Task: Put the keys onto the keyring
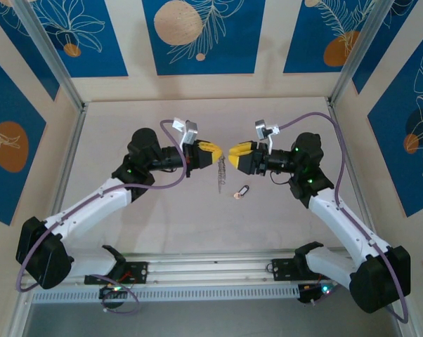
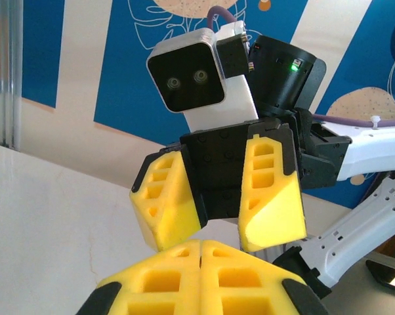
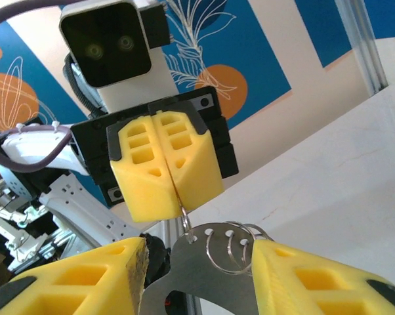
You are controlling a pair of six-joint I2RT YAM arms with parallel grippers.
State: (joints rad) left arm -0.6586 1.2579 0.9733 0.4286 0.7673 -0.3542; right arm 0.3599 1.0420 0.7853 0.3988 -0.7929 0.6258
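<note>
The keyring (image 1: 222,174) hangs above the table between the two grippers. In the right wrist view it is a flat silvery plate (image 3: 204,282) with holes and several thin wire rings (image 3: 231,248). My left gripper (image 1: 210,149) (image 3: 176,197) is shut on the top ring, its yellow fingers pressed together (image 2: 202,244). My right gripper (image 1: 234,151) (image 3: 199,252) faces it, open, with one finger on each side of the plate; the right-hand finger (image 3: 296,275) is just short of the rings. The keys (image 1: 241,191), a small dark tag with a tan end, lie on the table below the right gripper.
The pale table (image 1: 155,232) is walled by blue patterned panels (image 1: 197,35) and metal posts (image 1: 53,63). A rail (image 1: 211,270) runs along the near edge between the arm bases. Purple cables (image 1: 334,140) loop beside each arm.
</note>
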